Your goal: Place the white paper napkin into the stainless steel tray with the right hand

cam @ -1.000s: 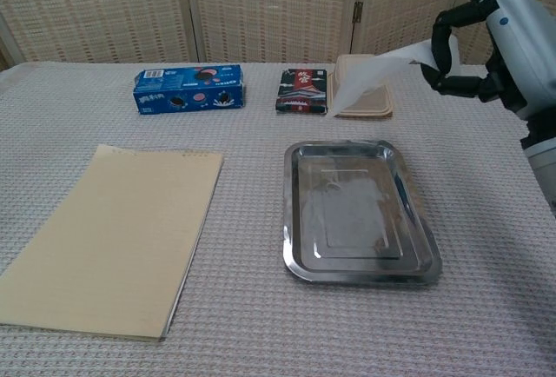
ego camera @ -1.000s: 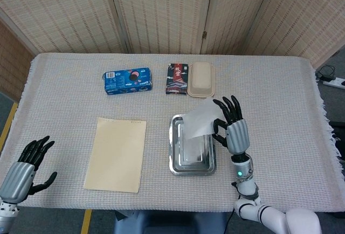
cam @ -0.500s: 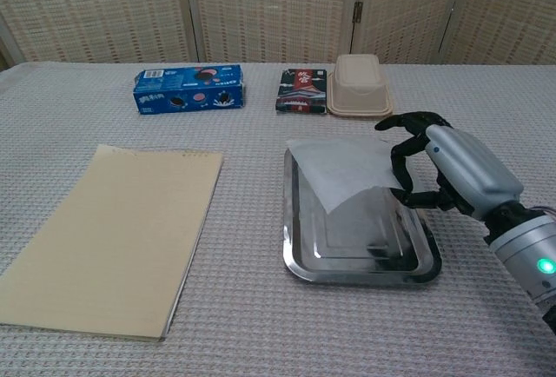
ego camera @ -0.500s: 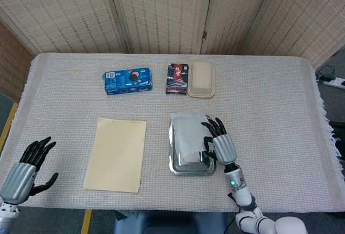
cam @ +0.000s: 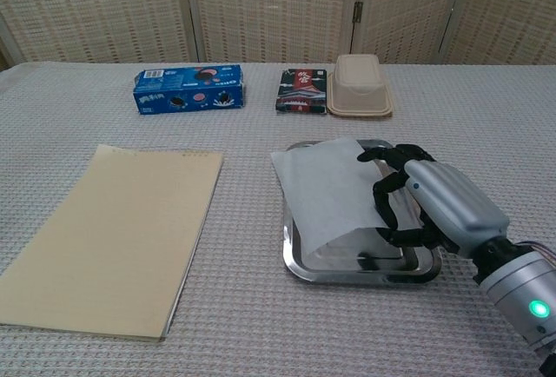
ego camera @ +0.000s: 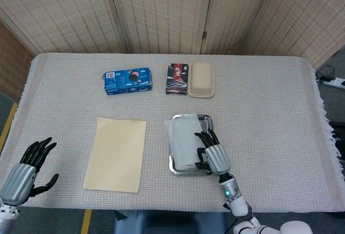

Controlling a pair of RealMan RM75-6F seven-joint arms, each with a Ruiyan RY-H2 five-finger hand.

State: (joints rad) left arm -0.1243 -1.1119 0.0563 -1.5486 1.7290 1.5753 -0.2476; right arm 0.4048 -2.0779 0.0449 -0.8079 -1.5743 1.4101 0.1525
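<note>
Napkin [cam: 326, 188] lies in the tray [cam: 300, 266], its left edge overhanging the tray's left rim; right hand [cam: 434, 203] over the tray's right half. Folder [cam: 109, 234] left of tray. Cookie box [cam: 188, 88], packet [cam: 302, 90] and lidded container [cam: 359, 86] in a row behind; left hand [ego camera: 24, 170] at the near left edge.

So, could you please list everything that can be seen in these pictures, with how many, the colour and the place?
napkin: one, white, lying over the tray, its left edge past the tray's rim
tray: one, silver steel, table centre-right
cookie box: one, blue, far left-centre of the table
packet: one, dark with red print, far centre
lidded box: one, beige, right beside the packet
paper sheet: one, pale yellow, left of the tray
tablecloth: one, grey woven, covers the table
left hand: one, near left corner, fingers apart, holds nothing
right hand: one, over the tray, fingers at the napkin's right edge
</note>
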